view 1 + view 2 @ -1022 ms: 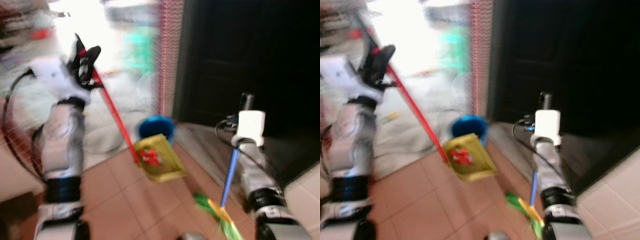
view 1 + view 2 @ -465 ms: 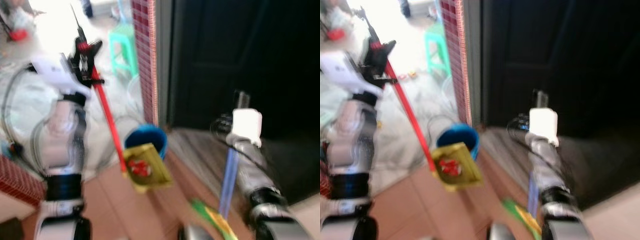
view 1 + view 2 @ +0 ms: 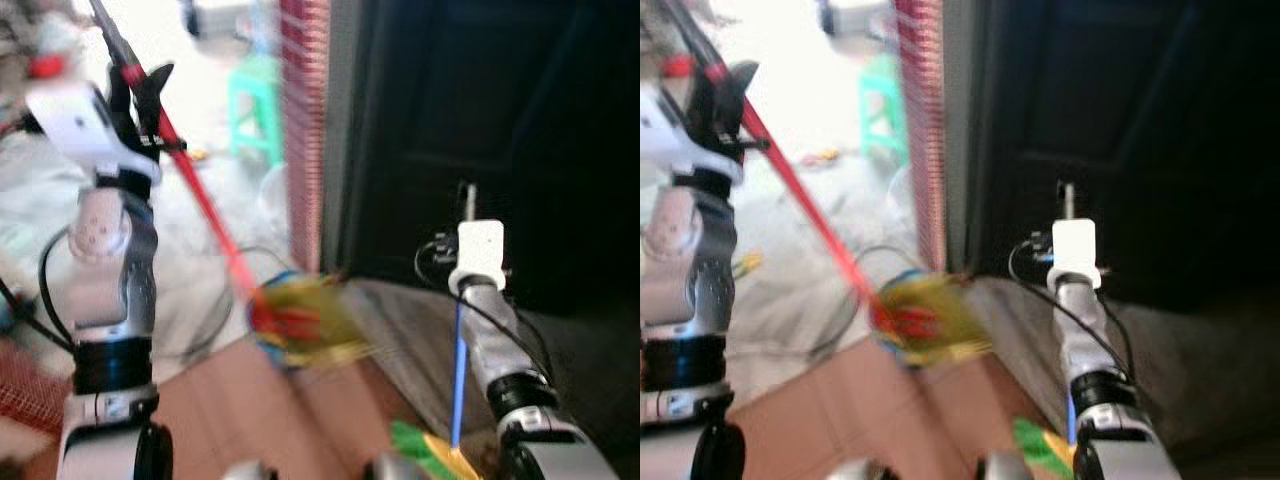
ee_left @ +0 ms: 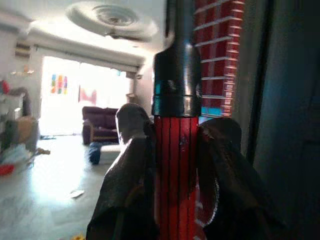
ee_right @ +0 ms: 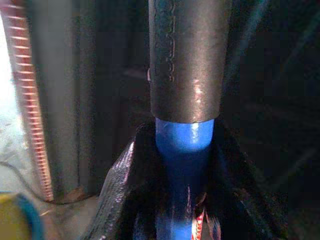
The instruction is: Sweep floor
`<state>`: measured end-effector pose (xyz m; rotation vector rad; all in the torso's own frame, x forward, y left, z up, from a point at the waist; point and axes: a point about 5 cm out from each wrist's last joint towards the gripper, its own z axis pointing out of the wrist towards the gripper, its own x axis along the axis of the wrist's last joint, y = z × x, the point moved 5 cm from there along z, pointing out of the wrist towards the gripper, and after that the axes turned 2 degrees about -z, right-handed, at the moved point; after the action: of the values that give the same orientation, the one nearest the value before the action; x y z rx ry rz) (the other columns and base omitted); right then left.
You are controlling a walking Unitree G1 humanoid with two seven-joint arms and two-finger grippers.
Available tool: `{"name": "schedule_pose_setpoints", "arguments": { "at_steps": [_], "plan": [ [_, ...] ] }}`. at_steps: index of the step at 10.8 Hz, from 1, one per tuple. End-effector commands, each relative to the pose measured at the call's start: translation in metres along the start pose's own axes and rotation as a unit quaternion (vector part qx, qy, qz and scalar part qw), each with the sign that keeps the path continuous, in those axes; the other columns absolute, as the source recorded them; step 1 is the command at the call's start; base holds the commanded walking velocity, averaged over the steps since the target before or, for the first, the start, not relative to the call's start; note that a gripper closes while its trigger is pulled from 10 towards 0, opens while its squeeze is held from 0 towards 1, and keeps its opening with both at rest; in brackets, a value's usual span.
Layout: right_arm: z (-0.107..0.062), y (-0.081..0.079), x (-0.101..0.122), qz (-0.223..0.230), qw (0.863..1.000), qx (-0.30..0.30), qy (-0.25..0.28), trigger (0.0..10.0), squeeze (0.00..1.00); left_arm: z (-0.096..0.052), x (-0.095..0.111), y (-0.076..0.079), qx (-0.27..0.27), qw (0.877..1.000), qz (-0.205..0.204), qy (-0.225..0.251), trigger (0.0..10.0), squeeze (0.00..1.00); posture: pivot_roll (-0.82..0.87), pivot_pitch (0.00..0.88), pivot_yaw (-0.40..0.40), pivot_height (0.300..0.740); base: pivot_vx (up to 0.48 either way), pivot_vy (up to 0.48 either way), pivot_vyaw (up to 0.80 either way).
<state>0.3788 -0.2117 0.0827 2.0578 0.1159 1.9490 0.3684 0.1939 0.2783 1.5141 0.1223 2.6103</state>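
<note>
My left gripper [image 3: 140,90] is raised at the upper left, shut on the red handle [image 3: 200,200] of a yellow dustpan [image 3: 300,320], which hangs blurred above the floor with red bits in it. In the left wrist view the fingers [image 4: 130,170] clamp the red handle [image 4: 175,165] just below its black end cap. My right gripper [image 3: 468,200] is shut on the blue broom handle [image 3: 458,370]; the green and yellow bristles [image 3: 430,450] rest on the floor. The right wrist view has the blue handle [image 5: 182,170] between the fingers, under a dark grip sleeve.
A red mosaic pillar [image 3: 303,130] and a dark wooden door [image 3: 480,130] stand ahead. A blue bucket edge [image 3: 262,300] shows behind the dustpan. A green stool [image 3: 255,100] stands in the bright room beyond. A cable [image 3: 215,310] lies on the pale floor, terracotta tiles [image 3: 230,410] nearer.
The view has kept shifting as I move, drawing nearer the pillar and door. The dustpan has swung in front of the blue bucket. Both grips are unchanged.
</note>
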Motion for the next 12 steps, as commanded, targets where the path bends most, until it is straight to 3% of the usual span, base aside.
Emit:
{"name": "schedule_pose_setpoints", "arguments": {
  "at_steps": [1, 4, 12],
  "plan": [
    [0.003, 0.007, 0.010, 0.009, 1.000, -0.010, 0.020, 10.0, 0.00, 0.006, 0.017, 0.007, -0.009, 0.999, 0.002, 0.036, 10.0, 0.00, -0.06, 0.000, 0.046, 0.740, 0.458, 0.000, 0.00],
    [0.003, 0.007, 0.009, 0.009, 1.000, -0.010, 0.019, 10.0, 0.00, 0.006, 0.019, 0.009, -0.012, 0.999, 0.025, 0.045, 10.0, 0.00, -0.07, 0.000, 0.047, 0.740, 0.445, 0.000, 0.00],
    [0.005, 0.004, 0.011, 0.012, 1.000, -0.005, 0.020, 10.0, 0.00, 0.009, 0.033, 0.036, -0.094, 0.986, 0.119, 0.075, 10.0, 0.00, -0.05, 0.000, 0.041, 0.740, 0.000, 0.000, 0.00]
  ]
}}
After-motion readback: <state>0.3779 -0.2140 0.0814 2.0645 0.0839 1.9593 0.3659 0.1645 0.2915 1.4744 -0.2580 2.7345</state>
